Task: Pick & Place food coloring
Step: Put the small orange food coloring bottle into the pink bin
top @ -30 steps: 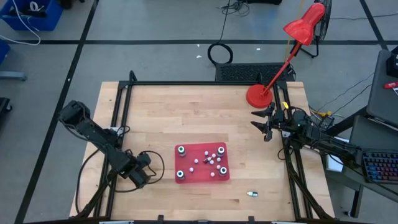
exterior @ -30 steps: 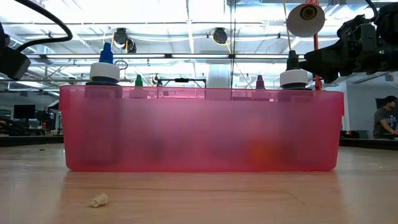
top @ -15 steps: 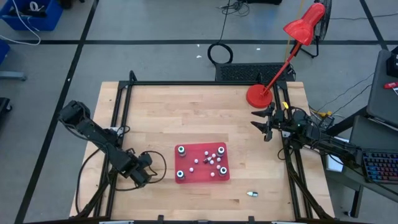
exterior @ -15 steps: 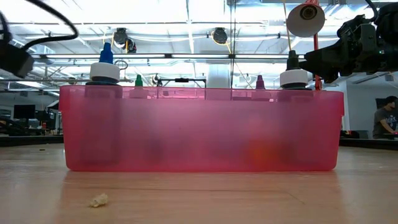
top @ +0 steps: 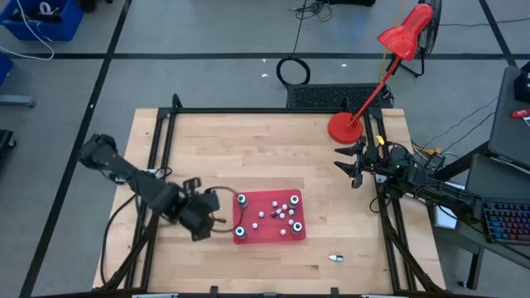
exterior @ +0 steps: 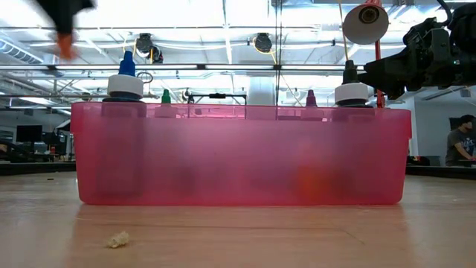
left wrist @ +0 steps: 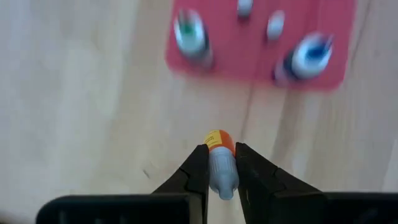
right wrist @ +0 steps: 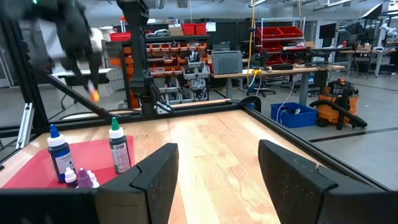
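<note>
A red tray [top: 286,230] sits mid-table and shows as a pink bin [exterior: 242,152] in the low view. Dropper bottles stand upright in it: a blue-topped one [right wrist: 59,155], a green-topped one [right wrist: 118,149], and small purple and white ones [right wrist: 81,179]. My left gripper [left wrist: 221,168] hovers just left of the tray [top: 203,217], shut on a small orange bottle with a whitish cap. My right gripper [right wrist: 217,180] waits open near the table's right edge [top: 352,164]. My left gripper pinches the small bottle's whitish cap [left wrist: 222,177] between its two fingers, which lie along the bottle. The orange body [left wrist: 219,140] sticks out past the fingertips. The bottle is lifted clear of the table, and its body [exterior: 65,46] points downward in the low view.
A red desk lamp stands by its base [top: 344,127] at the far right corner, next to my right gripper. A small whitish item [top: 335,258] lies on the wood near the near edge, right of the tray. Black frame rails [top: 161,157] run along the table's sides.
My left arm has swung from the table's near-left area toward the right, bringing its gripper up beside the tray's left edge. It shows blurred from the motion. The orange bottle comes into the low view at upper left. My right arm and the tray have kept still.
</note>
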Available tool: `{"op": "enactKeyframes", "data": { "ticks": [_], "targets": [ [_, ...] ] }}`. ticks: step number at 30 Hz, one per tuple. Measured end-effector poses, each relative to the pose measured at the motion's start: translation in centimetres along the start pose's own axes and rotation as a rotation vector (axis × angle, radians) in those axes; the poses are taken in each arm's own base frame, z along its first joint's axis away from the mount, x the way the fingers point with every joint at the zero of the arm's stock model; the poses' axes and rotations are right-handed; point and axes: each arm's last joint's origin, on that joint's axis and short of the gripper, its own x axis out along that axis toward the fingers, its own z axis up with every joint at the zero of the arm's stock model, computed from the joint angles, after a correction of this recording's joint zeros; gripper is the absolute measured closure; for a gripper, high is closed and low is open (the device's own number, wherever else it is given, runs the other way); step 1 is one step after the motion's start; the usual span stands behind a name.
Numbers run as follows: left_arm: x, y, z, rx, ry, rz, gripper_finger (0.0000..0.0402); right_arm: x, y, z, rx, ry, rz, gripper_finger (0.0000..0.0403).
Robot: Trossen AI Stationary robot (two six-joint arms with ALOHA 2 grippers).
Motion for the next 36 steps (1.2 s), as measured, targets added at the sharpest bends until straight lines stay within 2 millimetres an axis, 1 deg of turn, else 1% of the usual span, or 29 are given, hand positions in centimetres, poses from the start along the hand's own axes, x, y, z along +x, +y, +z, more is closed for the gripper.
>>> {"op": "enactKeyframes", "data": {
  "ticks": [2,3,5,7,9,13,16,21,30,36],
  "targets": [
    [-1.2,0.4,2.1,0.063,-0.060,-0.003,0.0347,0.0,0.0,0.0,0.000,0.000,0.000,0.0193],
    [-1.5,0.4,3.2,0.100,-0.078,0.000,0.0347,0.0,0.0,0.0,0.000,0.000,0.000,0.0193],
    [-1.3,0.3,5.2,0.171,-0.088,0.010,0.0347,0.0,0.0,0.0,0.000,0.000,0.000,0.0193],
    [-0.3,-0.1,7.0,0.250,-0.063,0.017,0.0347,0.0,0.0,0.0,0.000,0.000,0.000,0.0193],
    [1.4,-0.6,8.5,0.316,-0.017,0.013,0.0347,0.0,0.0,0.0,0.000,0.000,0.000,0.0193],
    [5.2,-1.7,10.4,0.419,0.083,-0.011,0.0347,0.0,0.0,0.0,0.000,0.000,0.000,0.0193],
    [7.6,-2.5,11.1,0.463,0.128,-0.028,0.0347,0.0,0.0,0.0,0.000,0.000,0.000,0.0193],
    [10.4,-3.0,11.4,0.474,0.180,-0.039,0.0347,0.0,0.0,0.0,0.000,0.000,0.000,0.0193],
    [13.0,-4.0,11.9,0.488,0.179,-0.097,0.0347,0.0,0.0,0.0,0.000,0.001,0.000,0.0193],
    [14.7,-3.6,11.3,0.470,0.194,-0.105,0.0347,0.0,0.0,0.0,0.000,0.000,0.000,0.0193]
  ]
}}
